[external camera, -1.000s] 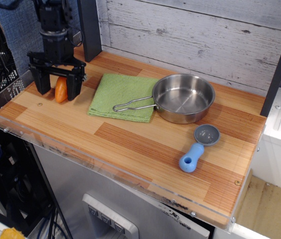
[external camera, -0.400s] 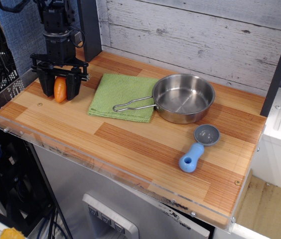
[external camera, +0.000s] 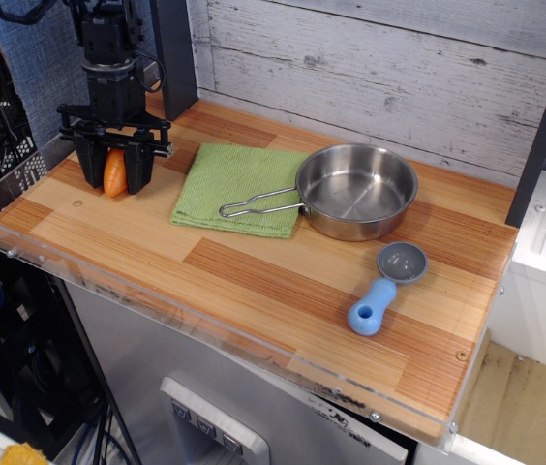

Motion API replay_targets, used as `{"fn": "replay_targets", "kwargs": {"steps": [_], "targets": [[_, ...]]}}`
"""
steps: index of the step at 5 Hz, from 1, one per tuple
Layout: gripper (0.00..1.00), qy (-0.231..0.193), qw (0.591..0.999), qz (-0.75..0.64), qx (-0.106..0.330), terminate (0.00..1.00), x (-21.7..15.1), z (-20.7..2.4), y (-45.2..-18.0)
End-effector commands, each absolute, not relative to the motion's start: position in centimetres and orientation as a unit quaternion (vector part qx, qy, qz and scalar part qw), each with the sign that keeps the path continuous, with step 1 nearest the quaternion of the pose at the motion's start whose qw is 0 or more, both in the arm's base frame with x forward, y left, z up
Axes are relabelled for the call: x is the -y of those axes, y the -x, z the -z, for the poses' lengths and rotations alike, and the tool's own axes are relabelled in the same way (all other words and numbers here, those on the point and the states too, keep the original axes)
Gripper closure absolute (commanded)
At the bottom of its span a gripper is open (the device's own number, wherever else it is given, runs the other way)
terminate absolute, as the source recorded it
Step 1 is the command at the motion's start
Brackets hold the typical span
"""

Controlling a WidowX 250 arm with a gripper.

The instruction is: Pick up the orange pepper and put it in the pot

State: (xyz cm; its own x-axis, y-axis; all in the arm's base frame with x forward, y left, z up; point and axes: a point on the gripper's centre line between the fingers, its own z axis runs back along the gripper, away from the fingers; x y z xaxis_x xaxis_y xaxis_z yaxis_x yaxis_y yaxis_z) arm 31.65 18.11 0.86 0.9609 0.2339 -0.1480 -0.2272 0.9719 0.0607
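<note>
Between the black gripper (external camera: 113, 172) jaws, clenched on it, smooth orange pepper (external camera: 113, 173), tapered, mostly hidden, far-left tabletop

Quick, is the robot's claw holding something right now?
Gripper: closed on the orange pepper, at the table's far left corner.

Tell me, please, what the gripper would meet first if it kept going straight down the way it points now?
The gripper points down, its fingers on either side of the orange pepper. Straight on, it would likely meet the wooden tabletop just beneath; whether pepper or fingertips touch first is unclear.
</note>
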Motion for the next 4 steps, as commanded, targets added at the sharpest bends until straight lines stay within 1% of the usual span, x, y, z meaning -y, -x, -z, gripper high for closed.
{"fn": "replay_targets", "kwargs": {"steps": [1, 2, 3, 4], "targets": [[1.0, -0.03, 0.993, -0.092, 0.059, 0.0, -14.0, -10.9, -31.8], [1.0, -0.026, 0.996, -0.012, 0.083, 0.0, -9.4, -12.4, -33.1], [1.0, -0.034, 0.995, 0.069, 0.06, 0.0, -5.1, -11.0, -35.1], [1.0, -0.044, 0.989, 0.143, 0.02, 0.0, -0.9, -8.1, -36.6]]}}
